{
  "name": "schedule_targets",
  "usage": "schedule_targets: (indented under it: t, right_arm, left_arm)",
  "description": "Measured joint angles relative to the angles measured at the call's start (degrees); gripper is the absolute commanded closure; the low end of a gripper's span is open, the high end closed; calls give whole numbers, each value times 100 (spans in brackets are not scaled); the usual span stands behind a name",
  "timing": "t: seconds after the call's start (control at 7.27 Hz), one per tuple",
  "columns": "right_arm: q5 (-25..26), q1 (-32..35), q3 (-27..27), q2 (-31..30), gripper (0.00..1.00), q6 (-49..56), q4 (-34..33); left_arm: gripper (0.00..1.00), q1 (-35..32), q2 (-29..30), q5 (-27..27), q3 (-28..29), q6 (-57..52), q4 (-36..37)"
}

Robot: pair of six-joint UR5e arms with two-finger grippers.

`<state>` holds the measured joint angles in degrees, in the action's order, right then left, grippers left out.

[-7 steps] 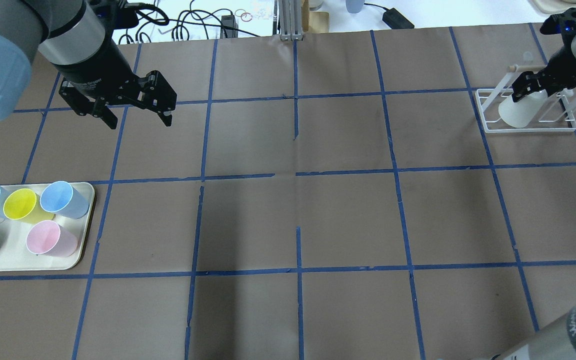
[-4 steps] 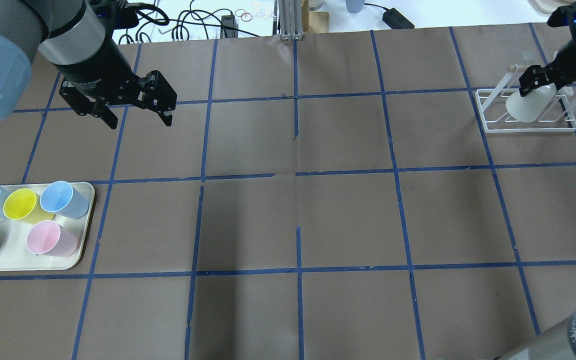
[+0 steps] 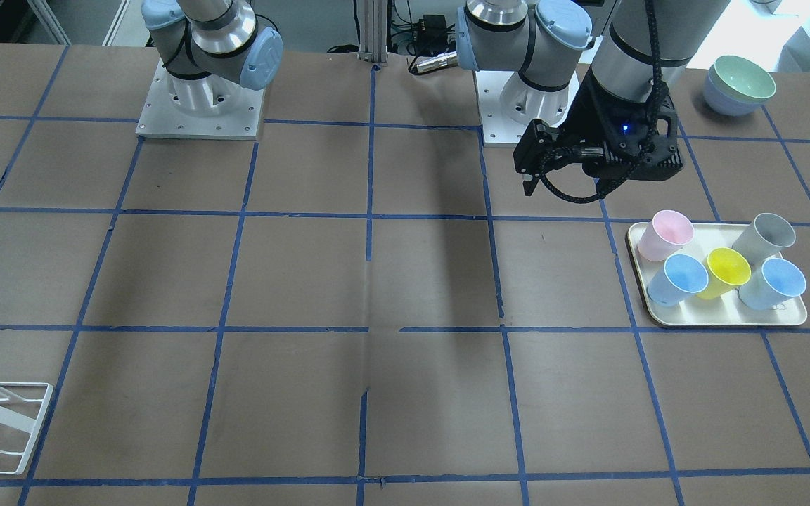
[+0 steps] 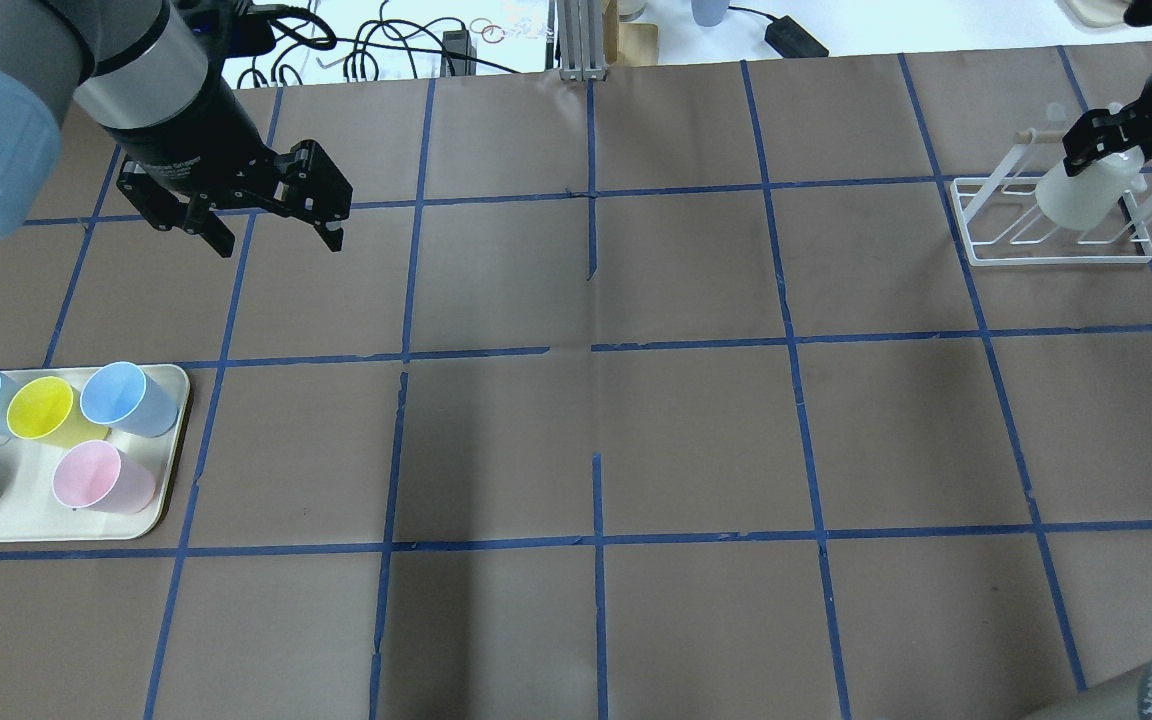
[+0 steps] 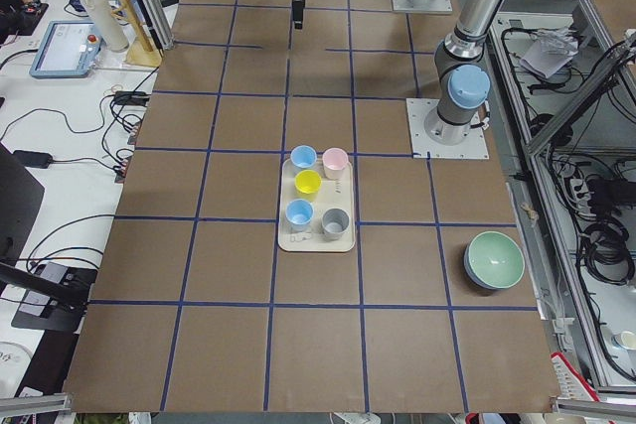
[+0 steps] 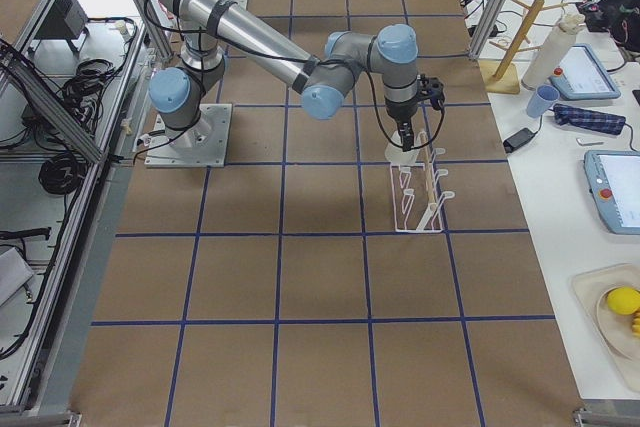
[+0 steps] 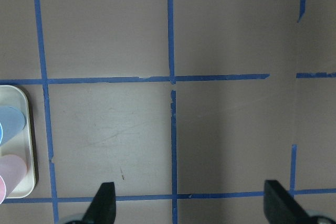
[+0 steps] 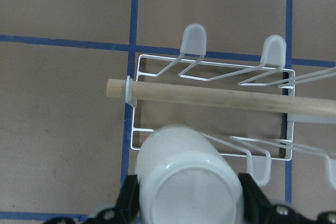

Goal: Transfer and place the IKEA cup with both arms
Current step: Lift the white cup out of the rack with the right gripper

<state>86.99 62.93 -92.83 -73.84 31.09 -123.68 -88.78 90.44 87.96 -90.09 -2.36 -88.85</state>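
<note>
Resting on a brown paper surface [image 4: 696,430] gridded with blue tape, a cream rectangular tray [image 3: 718,320] holds five upright plastic cups [image 3: 726,270]: two blue, one yellow, one pink, one grey. The right hand [image 8: 190,203] clasps the off-white tapered plastic IKEA cup [image 4: 1081,195], base up, over a white wire rack [image 4: 1061,261] with a wooden dowel [image 8: 220,98]. The left hand [image 4: 281,235] hangs spread and empty above bare paper.

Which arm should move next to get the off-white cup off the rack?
Right. The right gripper is shut on the IKEA cup at the white rack; the left gripper hangs open, empty, far across the table.
</note>
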Motion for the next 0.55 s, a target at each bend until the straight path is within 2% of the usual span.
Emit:
schedule_targets:
  t: [0.28, 0.55]
  right_arm:
    - [84, 0, 1, -277, 93, 116, 243]
    - [170, 23, -9, -592, 96, 316, 458]
  left_arm:
    - [0, 306, -1, -435, -2, -553, -84]
    - [0, 800, -4, -929, -26, -1608, -454]
